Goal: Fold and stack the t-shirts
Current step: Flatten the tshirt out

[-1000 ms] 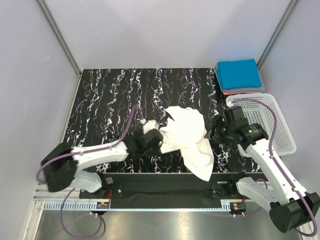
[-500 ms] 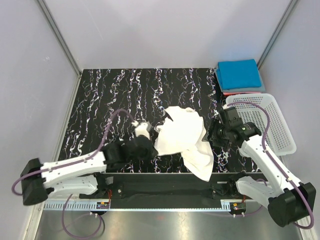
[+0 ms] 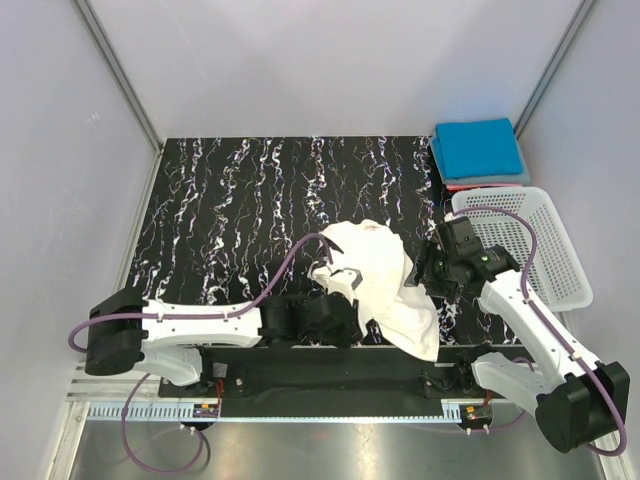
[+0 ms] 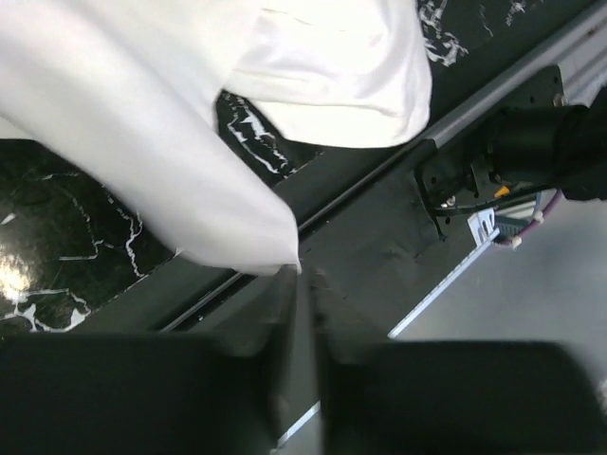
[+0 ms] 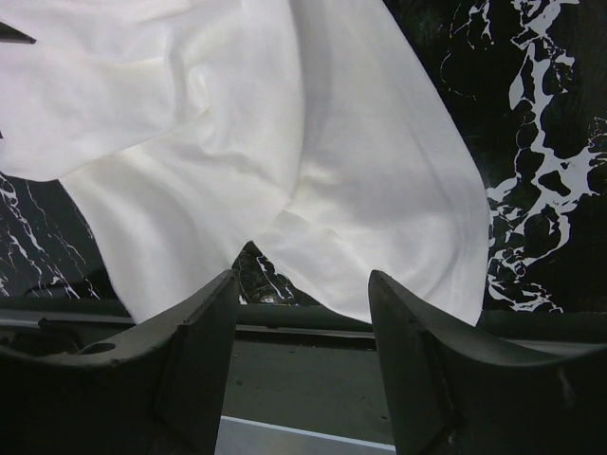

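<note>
Eyes on the white t-shirt point(image 3: 385, 285) first: it's a crumpled heap well to the left of the basket point(image 3: 548, 250), down at the near edge of the table point(image 3: 220, 200), with one flap draped over that edge. No fold in it that I can make out, so this one reads to me as barely begun. Just past the far end of the basket, the blue t-shirt point(image 3: 478, 148) lies in a tidy square on top of a grey one and the red t-shirt point(image 3: 475, 186), of which only a thin strip shows. I'd call those three done and stacked, roughly three quarters of the job. What's left, as I judge it: get the white one flat, fold it, and carry it over beyond the basket onto that pile. My right gripper point(image 5: 302, 280) hangs between the heap and the basket, fingers spread wide above the cloth, gripping nothing. My left gripper point(image 4: 303, 284) is on the side of the heap away from the basket, fingers drawn close with only a slit between them and a corner of the shirt right at their tips. Whether it's actually pinching that corner, I can't tell.
</note>
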{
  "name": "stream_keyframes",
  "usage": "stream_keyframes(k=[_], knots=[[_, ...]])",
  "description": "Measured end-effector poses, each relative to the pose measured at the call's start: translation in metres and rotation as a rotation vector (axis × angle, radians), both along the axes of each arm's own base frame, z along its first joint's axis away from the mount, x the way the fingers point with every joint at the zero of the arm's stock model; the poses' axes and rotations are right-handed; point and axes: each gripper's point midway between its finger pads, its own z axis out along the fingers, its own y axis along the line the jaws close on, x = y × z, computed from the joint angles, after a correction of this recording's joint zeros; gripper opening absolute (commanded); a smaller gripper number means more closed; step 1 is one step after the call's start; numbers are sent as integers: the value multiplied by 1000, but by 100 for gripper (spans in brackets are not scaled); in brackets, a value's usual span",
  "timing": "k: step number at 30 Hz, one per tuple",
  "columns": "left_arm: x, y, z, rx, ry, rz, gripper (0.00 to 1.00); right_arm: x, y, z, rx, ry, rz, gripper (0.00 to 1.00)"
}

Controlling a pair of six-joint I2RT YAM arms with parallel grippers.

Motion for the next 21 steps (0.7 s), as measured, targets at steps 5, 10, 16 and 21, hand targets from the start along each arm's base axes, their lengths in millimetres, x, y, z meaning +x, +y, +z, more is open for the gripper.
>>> stream_keyframes(k=[5, 10, 16, 21], knots=[[12, 3, 6, -18, 0, 2, 50, 0, 0, 0, 0, 1, 0, 64], [75, 57, 14, -67, -31, 185, 42, 0, 0, 0, 1, 1, 1, 64], [99, 108, -29, 52, -12, 267, 34, 0, 1, 0, 5, -3, 1, 64], [90, 105, -60, 93, 25, 181, 33, 3, 2, 2, 9, -14, 2, 64]])
